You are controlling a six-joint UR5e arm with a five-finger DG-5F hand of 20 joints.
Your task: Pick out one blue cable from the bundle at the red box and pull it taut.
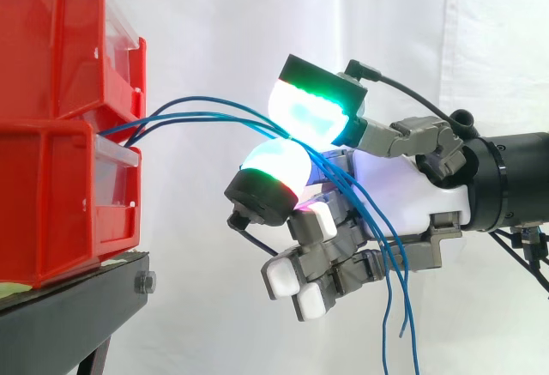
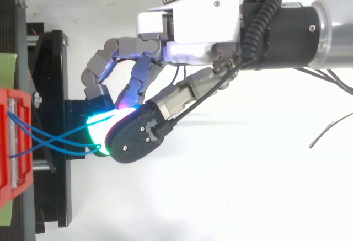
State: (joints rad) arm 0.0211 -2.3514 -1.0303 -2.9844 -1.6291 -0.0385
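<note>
My hand [image 1: 412, 182] pinched the thin blue cables [image 1: 214, 114] between two glowing pads [image 1: 309, 109], just clear of the stacked red plastic bins [image 1: 51, 178]. Several strands seemed trapped together, so I judged a pull might drag the whole bundle, not one.

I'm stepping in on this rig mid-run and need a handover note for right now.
Hand: shut on cables, pinched between two glowing fingers.
Cables: they run from the red bins to the pinch, then hang loose past the palm.
Done: a grasp is made. Several strands pass through the pinch, and I cannot tell whether just one is held.
Left: the span from bins to hand bows, so it is not taut. Probably single out one cable, then pull away from the bins.
</note>
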